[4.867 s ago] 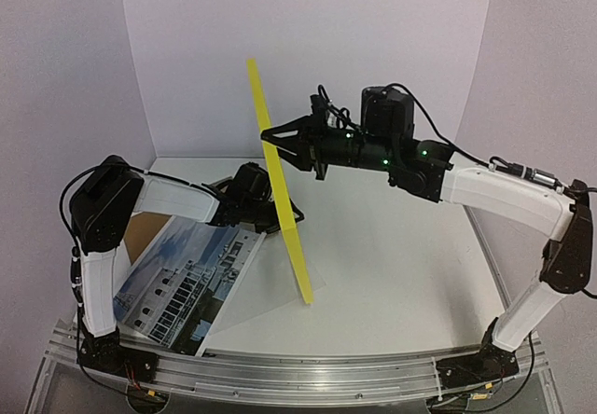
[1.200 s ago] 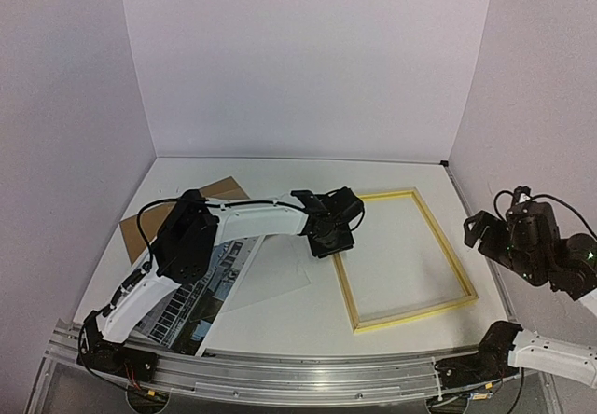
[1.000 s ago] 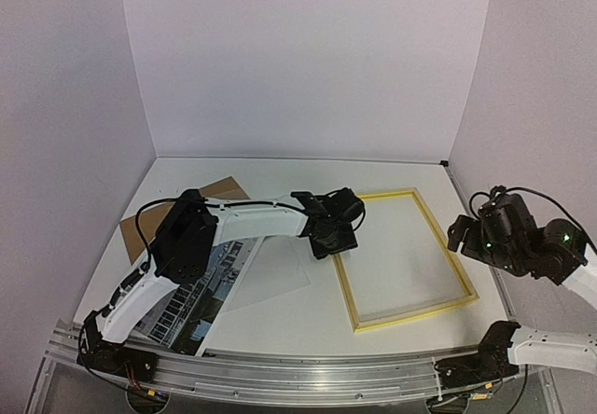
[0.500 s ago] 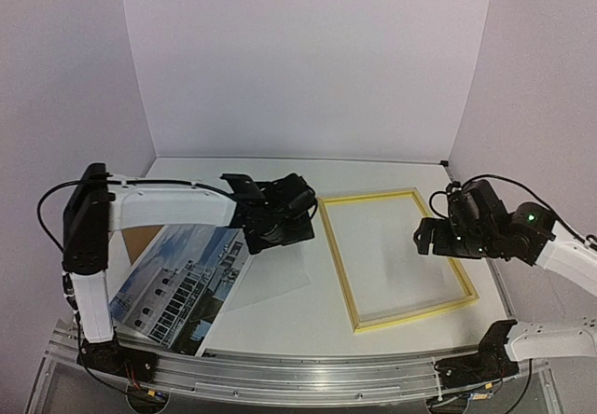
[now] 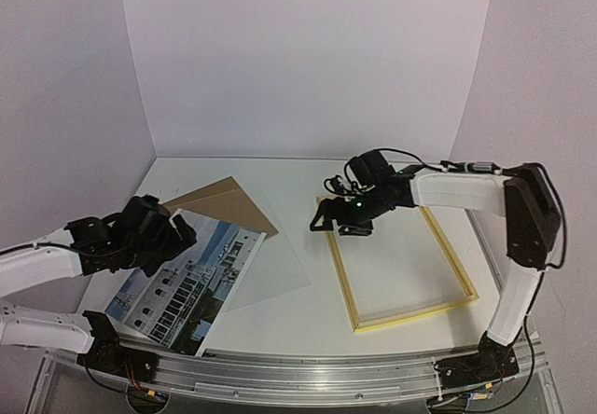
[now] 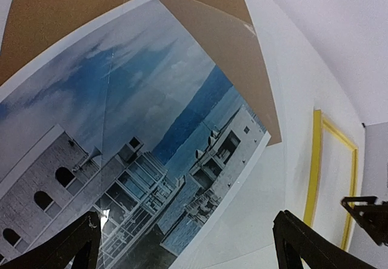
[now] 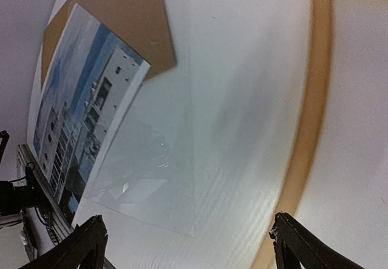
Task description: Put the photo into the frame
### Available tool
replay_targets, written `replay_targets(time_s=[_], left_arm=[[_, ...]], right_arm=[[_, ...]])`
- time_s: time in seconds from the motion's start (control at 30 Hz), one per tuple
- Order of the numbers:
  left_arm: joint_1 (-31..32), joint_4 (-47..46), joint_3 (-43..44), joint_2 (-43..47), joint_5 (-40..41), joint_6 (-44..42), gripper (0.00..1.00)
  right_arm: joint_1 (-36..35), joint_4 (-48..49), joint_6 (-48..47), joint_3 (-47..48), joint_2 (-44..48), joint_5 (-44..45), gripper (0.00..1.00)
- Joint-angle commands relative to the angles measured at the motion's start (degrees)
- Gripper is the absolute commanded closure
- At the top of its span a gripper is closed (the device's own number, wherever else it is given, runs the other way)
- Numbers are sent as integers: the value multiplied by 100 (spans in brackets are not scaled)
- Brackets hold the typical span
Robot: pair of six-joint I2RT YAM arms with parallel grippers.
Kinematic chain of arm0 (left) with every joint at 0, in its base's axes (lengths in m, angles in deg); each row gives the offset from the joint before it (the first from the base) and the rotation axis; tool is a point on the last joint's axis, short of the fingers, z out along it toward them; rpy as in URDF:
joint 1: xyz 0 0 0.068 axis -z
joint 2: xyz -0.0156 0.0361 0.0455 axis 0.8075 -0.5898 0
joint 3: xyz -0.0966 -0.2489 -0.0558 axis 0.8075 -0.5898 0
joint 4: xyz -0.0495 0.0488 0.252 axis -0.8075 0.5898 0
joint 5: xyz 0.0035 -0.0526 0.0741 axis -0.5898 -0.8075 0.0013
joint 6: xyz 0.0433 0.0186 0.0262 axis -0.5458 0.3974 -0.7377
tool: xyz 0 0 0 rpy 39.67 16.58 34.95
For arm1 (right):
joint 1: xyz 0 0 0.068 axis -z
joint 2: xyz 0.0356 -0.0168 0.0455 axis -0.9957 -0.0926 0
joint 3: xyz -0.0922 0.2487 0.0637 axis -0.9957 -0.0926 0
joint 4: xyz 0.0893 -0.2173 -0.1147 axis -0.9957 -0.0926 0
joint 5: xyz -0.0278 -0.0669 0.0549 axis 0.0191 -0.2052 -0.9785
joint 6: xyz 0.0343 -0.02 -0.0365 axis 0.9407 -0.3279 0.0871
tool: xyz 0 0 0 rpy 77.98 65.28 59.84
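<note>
The frame [image 5: 340, 274] lies flat on the white desk [image 5: 392, 176], right of centre, with bare desk showing inside its thin yellow border. The photo [image 5: 191, 279] lies flat at the near left, well apart from the frame, and its far corner overlaps a brown backing board [image 5: 229, 204]. A clear sheet [image 5: 275, 265] lies between photo and frame and covers the photo's right edge. The left hand [image 5: 177, 240] hovers over the photo's left side; its wrist view shows its fingers spread wide above the print [image 6: 139, 160]. The right hand [image 5: 328, 225] hangs over the frame's far left corner, fingers also spread, with the frame's rail [image 7: 309, 129] and the clear sheet [image 7: 157, 184] below it.
</note>
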State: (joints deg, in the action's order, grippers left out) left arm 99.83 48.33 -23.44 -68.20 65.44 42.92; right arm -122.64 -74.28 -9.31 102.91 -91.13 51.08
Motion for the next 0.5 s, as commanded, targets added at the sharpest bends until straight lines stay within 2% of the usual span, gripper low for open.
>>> replay_targets(time_s=[0.0, 0.07, 0.2, 0.3, 0.47], left_arm=[[-763, -978, -449, 829, -802, -744, 0], [-1026, -1039, -403, 691, -1046, -882, 0], [-1630, -1052, -96, -577, -1677, -1006, 0], [-1893, -1209, 29, -1240, -1800, -1083, 0], [-2353, -1796, -58, -1770, -2322, -1432, 0]], right_arm=[[-4, 373, -171, 1454, -1398, -1493, 12], [-18, 374, -105, 1976, -1965, -1674, 12], [-28, 374, -88, 2847, -2796, -1596, 12], [-36, 361, 126, 3635, -3542, -1513, 16], [-68, 352, 262, 3922, -3979, -1389, 16]])
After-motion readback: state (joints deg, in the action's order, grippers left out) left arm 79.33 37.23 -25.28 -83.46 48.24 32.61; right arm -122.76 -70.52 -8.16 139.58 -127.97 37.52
